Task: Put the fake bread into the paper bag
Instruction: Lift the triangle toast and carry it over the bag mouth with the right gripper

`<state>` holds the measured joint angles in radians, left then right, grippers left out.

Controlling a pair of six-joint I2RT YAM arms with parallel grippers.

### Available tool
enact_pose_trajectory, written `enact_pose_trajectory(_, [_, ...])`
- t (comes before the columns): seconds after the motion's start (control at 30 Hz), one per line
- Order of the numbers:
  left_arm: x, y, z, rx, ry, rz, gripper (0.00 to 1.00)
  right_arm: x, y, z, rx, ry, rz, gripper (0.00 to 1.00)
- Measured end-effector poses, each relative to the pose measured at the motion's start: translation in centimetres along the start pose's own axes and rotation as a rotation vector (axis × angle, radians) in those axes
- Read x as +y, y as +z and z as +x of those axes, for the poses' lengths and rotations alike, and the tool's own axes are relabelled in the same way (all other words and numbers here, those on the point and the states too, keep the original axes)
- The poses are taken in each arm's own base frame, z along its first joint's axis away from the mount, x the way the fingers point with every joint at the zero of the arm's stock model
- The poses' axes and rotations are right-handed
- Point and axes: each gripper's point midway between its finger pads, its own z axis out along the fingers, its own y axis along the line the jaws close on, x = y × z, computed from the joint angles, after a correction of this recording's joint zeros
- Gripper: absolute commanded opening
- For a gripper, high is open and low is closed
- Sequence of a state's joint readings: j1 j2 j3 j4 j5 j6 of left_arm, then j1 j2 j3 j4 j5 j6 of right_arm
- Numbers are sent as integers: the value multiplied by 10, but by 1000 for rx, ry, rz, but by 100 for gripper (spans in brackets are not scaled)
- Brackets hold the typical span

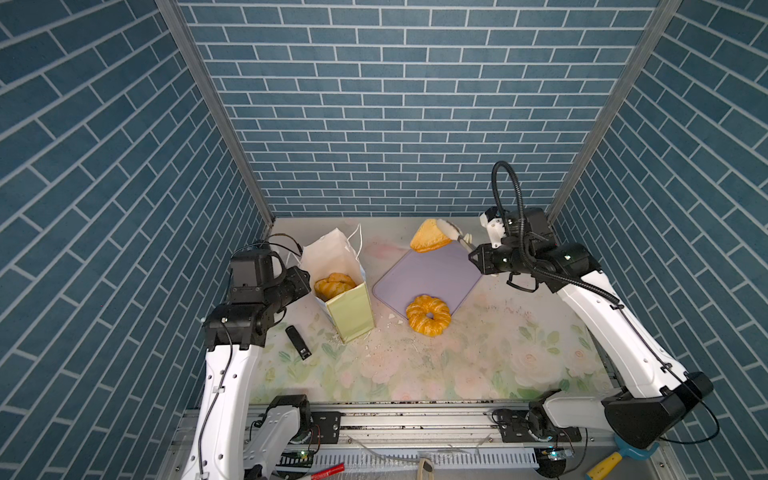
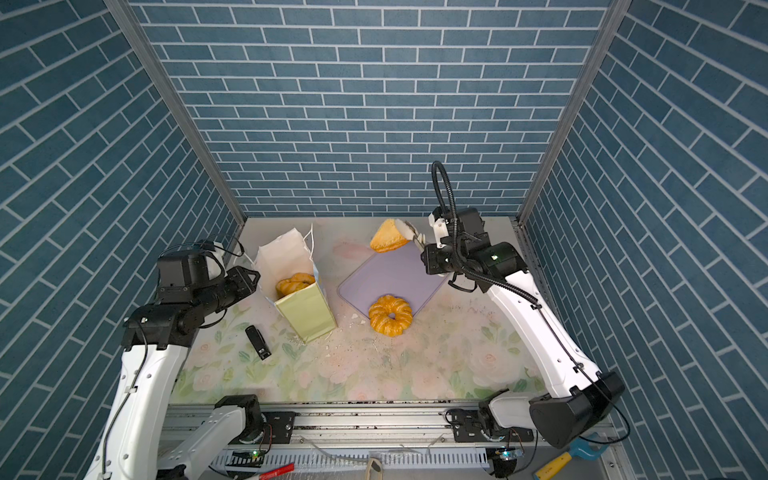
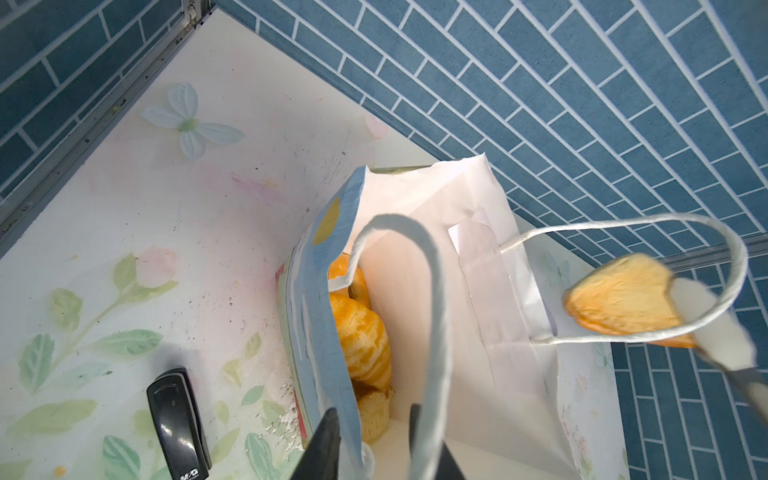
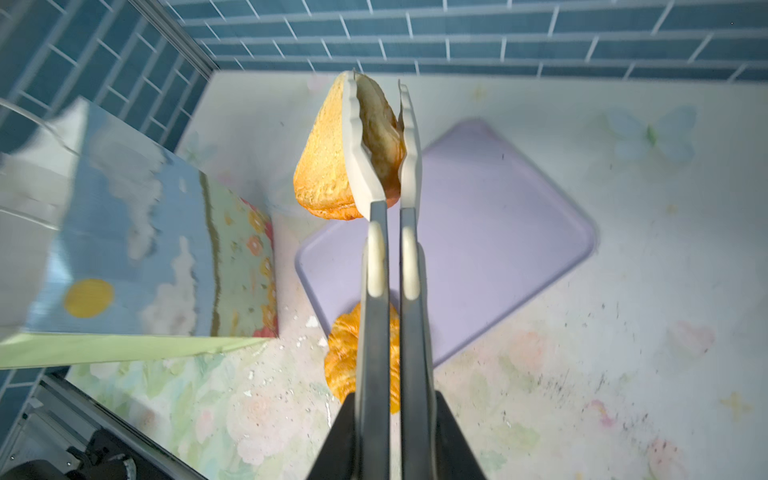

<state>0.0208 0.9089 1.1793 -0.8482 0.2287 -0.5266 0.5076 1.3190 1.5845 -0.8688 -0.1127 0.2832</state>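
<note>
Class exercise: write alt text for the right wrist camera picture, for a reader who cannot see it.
Grey tongs, held in the right gripper, pinch a triangular toast slice in the air above a floral table. Below lie a lavender tray and a ring-shaped croissant at its edge; the paper bag, printed with sky and clouds, stands to one side.

Both top views look down from high up at the whole table (image 1: 478, 365). The left wrist view looks from close along its arm at the paper bag (image 3: 478, 270).
</note>
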Motion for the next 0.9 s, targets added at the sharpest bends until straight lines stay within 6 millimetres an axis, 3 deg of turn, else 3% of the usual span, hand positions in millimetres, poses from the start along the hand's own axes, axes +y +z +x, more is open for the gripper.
enact_pose_trajectory(0.17, [1, 0, 0, -1, 0, -3, 31, 29, -54, -56, -193, -84, -64, 6])
enact_pose_trajectory(0.37, [1, -1, -1, -5, 0, -6, 31, 86, -94, -85, -317, -258, -183, 7])
enact_pose_trajectory(0.43, [2, -2, -1, -12, 4, -13, 37, 110, -98, -89, -335, -331, -233, 7])
enact_pose_trajectory(0.6, [6, -11, -9, -46, 27, -52, 57, 160, -79, -85, -309, -485, -319, 7])
enact_pose_trajectory(0.73, [10, -30, -21, -121, 52, -99, 62, 185, -45, -61, -213, -574, -353, 7])
enact_pose_trajectory(0.9, [17, -49, -25, -183, 60, -136, 63, 203, -18, -32, -116, -657, -375, 8])
